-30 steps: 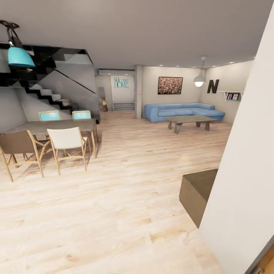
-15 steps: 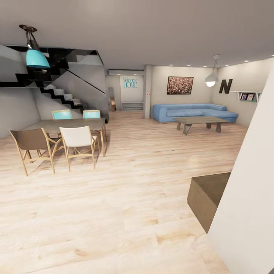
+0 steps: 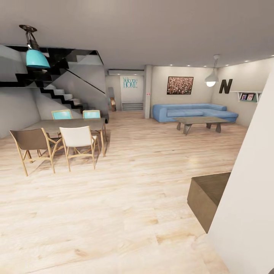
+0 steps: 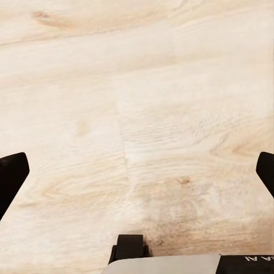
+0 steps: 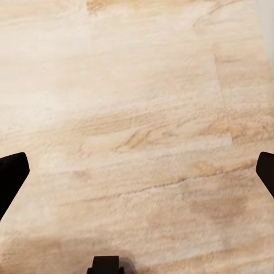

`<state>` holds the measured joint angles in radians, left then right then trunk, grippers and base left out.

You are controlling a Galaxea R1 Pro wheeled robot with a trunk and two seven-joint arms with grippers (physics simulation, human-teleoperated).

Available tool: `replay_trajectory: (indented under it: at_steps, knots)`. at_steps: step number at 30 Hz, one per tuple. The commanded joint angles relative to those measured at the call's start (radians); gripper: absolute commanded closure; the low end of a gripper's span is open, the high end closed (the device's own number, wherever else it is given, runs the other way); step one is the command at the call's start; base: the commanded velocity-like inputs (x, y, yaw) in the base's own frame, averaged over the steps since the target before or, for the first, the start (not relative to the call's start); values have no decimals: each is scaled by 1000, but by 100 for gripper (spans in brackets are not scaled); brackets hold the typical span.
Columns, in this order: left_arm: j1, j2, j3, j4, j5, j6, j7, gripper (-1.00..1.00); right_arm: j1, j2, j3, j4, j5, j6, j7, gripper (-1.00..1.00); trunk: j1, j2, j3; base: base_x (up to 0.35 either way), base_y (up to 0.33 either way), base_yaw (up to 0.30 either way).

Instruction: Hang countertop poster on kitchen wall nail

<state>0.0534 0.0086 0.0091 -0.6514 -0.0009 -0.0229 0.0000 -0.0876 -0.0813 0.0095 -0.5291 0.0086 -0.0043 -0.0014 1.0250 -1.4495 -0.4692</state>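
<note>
A wide wooden floor (image 3: 125,198) takes the middle and the lower part of the head view, and it lies open from the bottom edge up to the far wall. At the right edge a white wall (image 3: 251,198) comes close and cuts the frame in a slanted line; a low brown block (image 3: 207,198) stands against its foot, at the lower right. At the middle left stands a dining table (image 3: 68,123) with four chairs around it, the white chair (image 3: 78,144) being nearest to the open floor. Above it, in the upper left, hangs a turquoise lamp (image 3: 37,59), and a dark staircase (image 3: 61,91) rises behind. In the upper right a blue sofa (image 3: 194,111) and a coffee table (image 3: 199,121) stand near the far wall, under a reddish framed painting (image 3: 179,85). The poster and the kitchen countertop are nowhere among these things. The left gripper (image 4: 137,174) points down at bare floor, its black fingertips (image 4: 12,174) spread wide at the frame's sides. The right gripper (image 5: 137,174) is the same, spread wide above the boards.
</note>
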Motion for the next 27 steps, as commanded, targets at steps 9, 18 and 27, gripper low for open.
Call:
replay_trajectory:
  at_steps: [9, 18, 27]
  knots:
    - [0, -1, 2, -1, -1, -5, 1, -100, 6, 8, 0, -4, 1, -33, -6, -100, 0, 0, -3, 0, 0, 90]
    - [0, -1, 6, -1, -1, -9, 2, -100, 6, 9, 1, -5, 1, -39, -4, -100, 0, 0, -10, 0, 0, 239]
    - [0, -1, 12, -1, 1, -40, 3, -100, 6, 9, 0, -5, 1, -40, -5, -100, 0, 0, -17, 0, 0, 248]
